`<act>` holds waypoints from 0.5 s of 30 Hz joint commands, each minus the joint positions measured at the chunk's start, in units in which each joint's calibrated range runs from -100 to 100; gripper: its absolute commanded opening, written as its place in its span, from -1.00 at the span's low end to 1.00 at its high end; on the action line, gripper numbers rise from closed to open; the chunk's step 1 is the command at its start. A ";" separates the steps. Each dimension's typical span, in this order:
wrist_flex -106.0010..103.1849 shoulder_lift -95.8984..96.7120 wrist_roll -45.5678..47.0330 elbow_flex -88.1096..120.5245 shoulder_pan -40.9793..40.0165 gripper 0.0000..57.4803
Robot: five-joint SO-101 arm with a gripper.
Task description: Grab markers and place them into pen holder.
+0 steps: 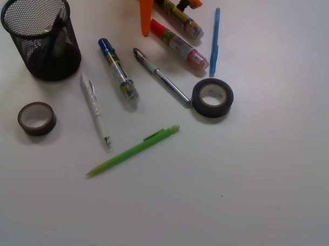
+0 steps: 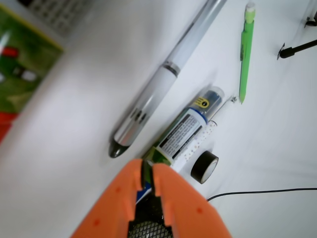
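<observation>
My orange gripper (image 1: 145, 29) hangs at the top centre, its tips pointing down at the table. In the wrist view its jaws (image 2: 147, 167) stand almost together with only a thin slit, and nothing is held. A yellow-green marker (image 1: 180, 19) lies just right of the fingers, partly under the gripper. A red marker (image 1: 179, 45) lies below it. A blue marker (image 1: 118, 72) lies further left and also shows in the wrist view (image 2: 185, 129). The black mesh pen holder (image 1: 42, 38) stands at the far left with a blue pen inside.
A silver pen (image 1: 162, 78), a white pen (image 1: 94, 111), a green mechanical pencil (image 1: 134, 151) and a thin blue pen (image 1: 215, 41) lie on the white table. A black tape roll (image 1: 212, 97) sits centre right. A brown tape roll (image 1: 36, 118) sits left.
</observation>
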 commanded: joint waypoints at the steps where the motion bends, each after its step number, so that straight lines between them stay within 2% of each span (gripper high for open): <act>1: -19.36 -0.25 -0.39 3.50 4.16 0.17; 15: -17.09 0.43 -2.10 2.32 4.16 0.17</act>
